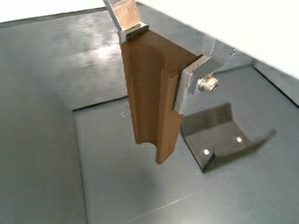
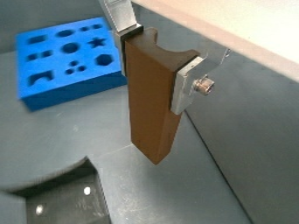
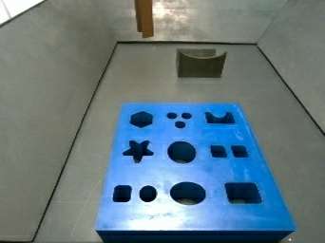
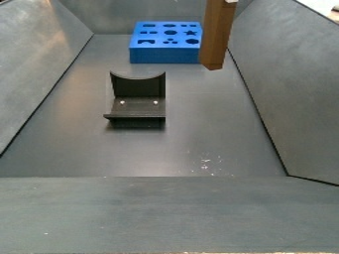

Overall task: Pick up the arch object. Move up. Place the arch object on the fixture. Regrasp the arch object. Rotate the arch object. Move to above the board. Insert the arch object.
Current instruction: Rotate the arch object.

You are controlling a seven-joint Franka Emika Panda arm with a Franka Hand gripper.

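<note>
My gripper (image 1: 160, 54) is shut on the arch object (image 1: 149, 96), an orange-brown block with a curved notch at its gripped end. The block hangs upright, well above the floor. Both wrist views show one silver finger (image 2: 187, 83) on each side of its top. In both side views only the block (image 3: 144, 17) shows at the upper edge (image 4: 217, 35); the gripper itself is out of frame. The dark fixture (image 4: 137, 97) stands on the floor, off to the side and below (image 1: 222, 131). The blue board (image 3: 191, 166) with its cut-outs lies beyond the fixture (image 2: 68, 59).
Sloping grey walls (image 4: 40, 79) enclose the grey floor on all sides. The held block is close to one wall (image 2: 233, 105). The fixture also shows in a side view (image 3: 200, 63) between the block and the board.
</note>
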